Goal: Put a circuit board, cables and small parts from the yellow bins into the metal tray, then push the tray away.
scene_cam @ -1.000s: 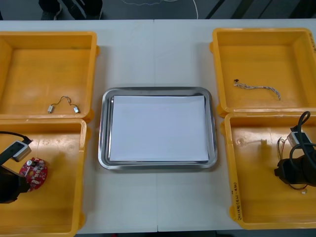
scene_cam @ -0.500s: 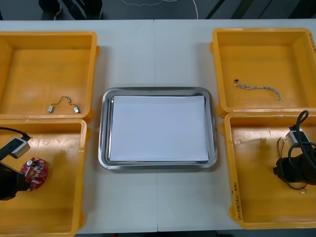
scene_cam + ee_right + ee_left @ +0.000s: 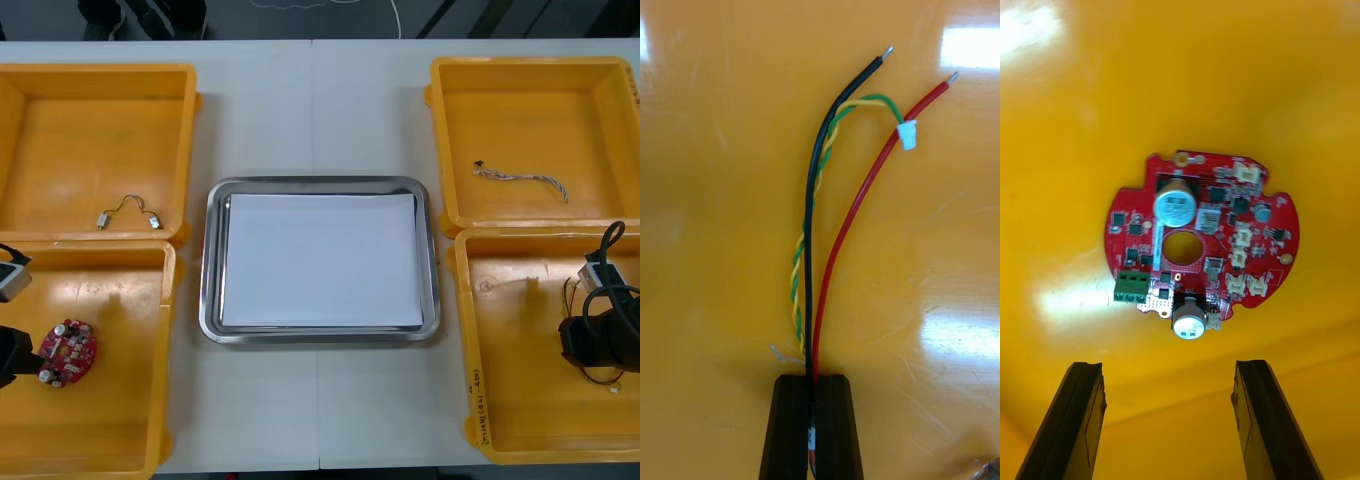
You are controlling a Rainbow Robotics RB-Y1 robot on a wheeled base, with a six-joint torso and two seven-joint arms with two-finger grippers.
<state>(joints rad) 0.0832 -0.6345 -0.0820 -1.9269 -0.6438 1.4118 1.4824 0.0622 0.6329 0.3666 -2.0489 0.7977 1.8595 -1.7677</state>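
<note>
A round red circuit board lies on the floor of the near-left yellow bin. My left gripper is at that bin's left edge, open, with the board just beyond its fingertips and not between them. In the near-right yellow bin, my right gripper is shut on a bundle of cables: a black one, a red one and a twisted yellow-green pair with a white plug. The bundle rests on the bin floor. The metal tray, white inside, sits between the bins.
The far-right yellow bin holds a twisted blue and white cable. Small metal parts joined by a thin wire lie in the far-left yellow bin. Bare table stretches beyond the tray's far edge.
My right gripper has shut on the cable bundle. My left arm has drawn back toward the bin's left edge, away from the circuit board, which stayed put.
</note>
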